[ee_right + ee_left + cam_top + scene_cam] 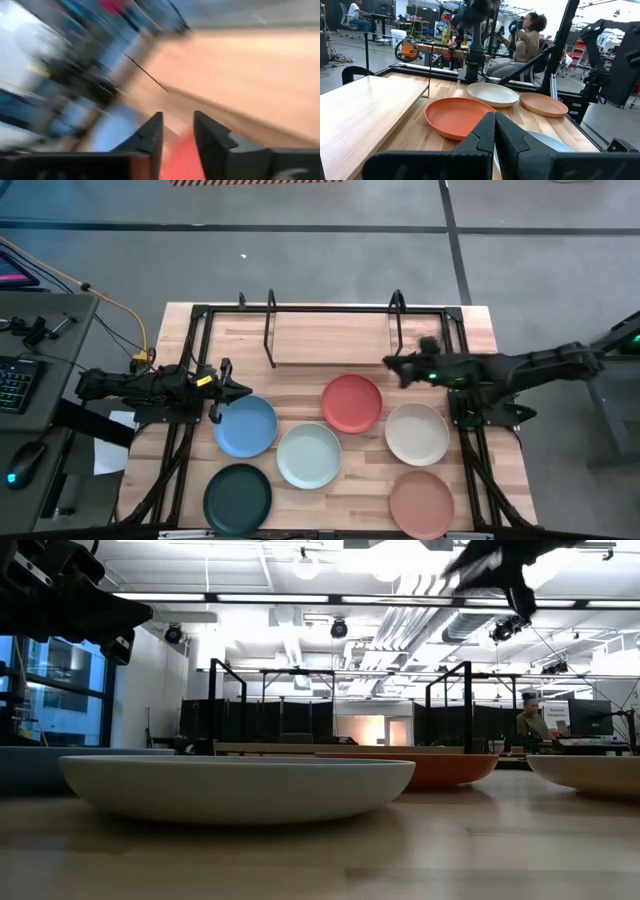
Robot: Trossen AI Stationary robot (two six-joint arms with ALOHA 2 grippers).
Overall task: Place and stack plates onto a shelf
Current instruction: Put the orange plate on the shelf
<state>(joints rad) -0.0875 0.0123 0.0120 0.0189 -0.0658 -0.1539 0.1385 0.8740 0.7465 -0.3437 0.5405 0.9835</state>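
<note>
— Along the table's front edge, what lies there?
— Dark green plate (pixel 238 498) and terracotta pink plate (pixel 421 502), with pale mint plate (pixel 309 455) just behind, between them.

— Next row back?
— Blue plate (pixel 246 425), coral red plate (pixel 352 403) and cream plate (pixel 417 433), all flat on the tabletop.

— And the grippers?
— Left gripper (pixel 240 389), fingers pressed together, sits at the blue plate's rim. Right gripper (pixel 392 364), fingers parted and holding nothing, hangs beyond the coral red plate.

— Farthest back?
— Shelf (pixel 330 344), carrying no plates.
</note>
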